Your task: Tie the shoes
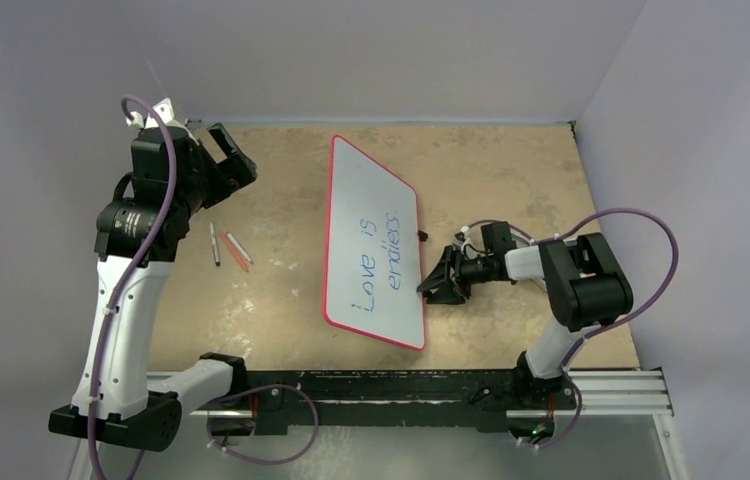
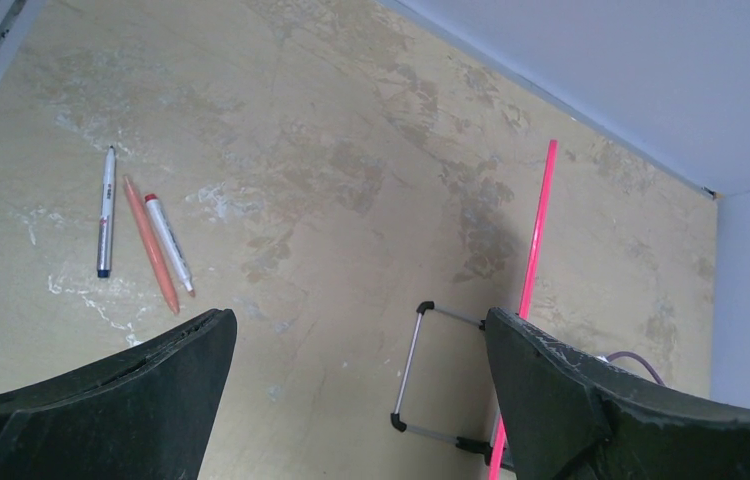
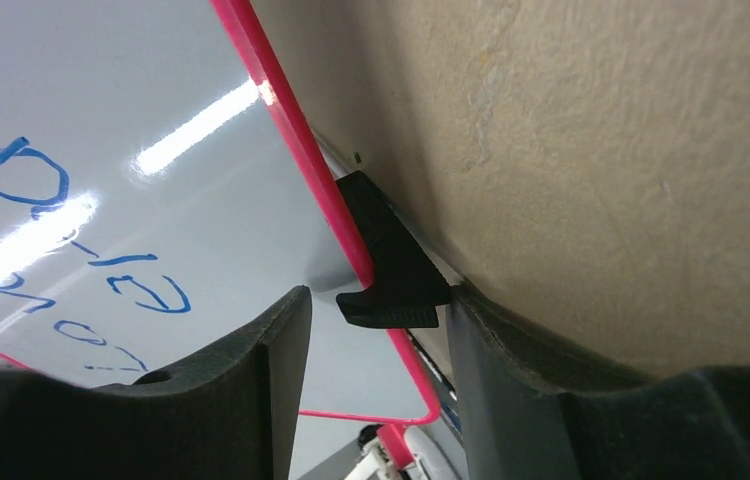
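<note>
Right wrist view: the right claw [image 3: 371,300] stands with jaws apart, straddling the edge of the pink-framed whiteboard [image 3: 101,230]. A black clip [image 3: 391,270] sits between its fingers, against the right-hand one. Meanwhile the left claw [image 2: 359,325] hangs wide apart above the table [image 2: 351,150], with three pens [image 2: 141,235] ahead to its left.

Tan table [image 1: 511,180], top worn and blotchy, is carrying a pink-framed whiteboard [image 1: 376,240] w/ blue writing, approx mid-table. Wire stand [image 2: 409,363] is sitting by its edge. Lying together on the left: grey pen [image 2: 105,212], orange pen [image 2: 151,245], red-capped white marker [image 2: 169,243].
</note>
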`<action>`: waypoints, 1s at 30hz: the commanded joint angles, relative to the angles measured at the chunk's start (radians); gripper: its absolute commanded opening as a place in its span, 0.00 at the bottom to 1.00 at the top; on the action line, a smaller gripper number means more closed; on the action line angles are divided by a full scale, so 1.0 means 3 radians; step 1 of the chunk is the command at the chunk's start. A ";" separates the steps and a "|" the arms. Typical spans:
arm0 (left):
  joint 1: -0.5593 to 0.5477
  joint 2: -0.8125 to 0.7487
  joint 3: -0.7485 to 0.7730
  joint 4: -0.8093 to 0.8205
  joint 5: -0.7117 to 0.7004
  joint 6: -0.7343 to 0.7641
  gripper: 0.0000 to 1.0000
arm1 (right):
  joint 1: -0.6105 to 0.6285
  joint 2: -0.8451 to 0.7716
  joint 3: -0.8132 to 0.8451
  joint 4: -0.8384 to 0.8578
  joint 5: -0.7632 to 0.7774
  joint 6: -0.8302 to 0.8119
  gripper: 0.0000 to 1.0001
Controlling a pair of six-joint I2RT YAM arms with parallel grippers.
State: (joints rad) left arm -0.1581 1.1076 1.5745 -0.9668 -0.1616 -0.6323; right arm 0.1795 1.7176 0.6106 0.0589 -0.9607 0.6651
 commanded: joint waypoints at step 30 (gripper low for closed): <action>0.0021 -0.0048 0.1045 -0.0939 -0.0384 0.0346 0.95 | 0.1333 0.1739 0.1875 0.1715 0.1351 0.2421 0.57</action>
State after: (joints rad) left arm -0.1577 1.1046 1.8484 -1.2041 -0.2462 -0.5552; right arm 0.5301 2.1578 1.0840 0.6189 -0.6731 1.3155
